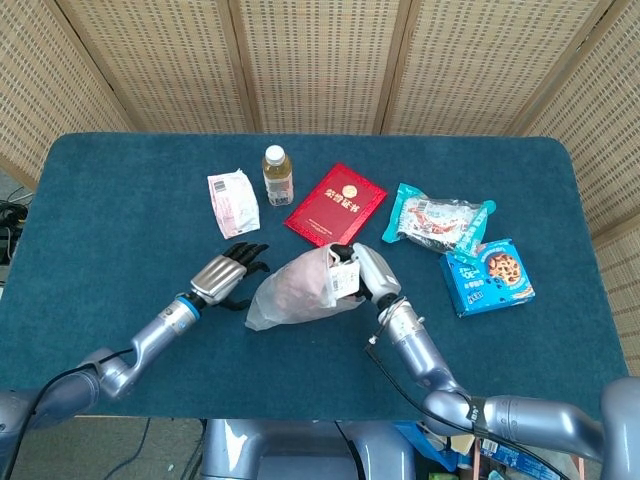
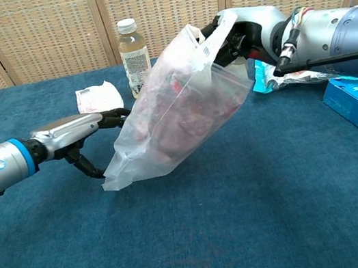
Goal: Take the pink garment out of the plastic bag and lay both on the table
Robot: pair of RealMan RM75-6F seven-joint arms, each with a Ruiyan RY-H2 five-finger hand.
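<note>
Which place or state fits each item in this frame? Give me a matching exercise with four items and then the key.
Items:
1. plastic bag
2. bottle
3. red booklet
4. blue box

Places or states:
A. flat on the table, just right of the bottle in the head view
B. held up by the right hand, pink garment inside
C. near the table's right edge
D. upright, beside the small white packet

Pairs: 1-B, 2-D, 3-A, 4-C
</note>
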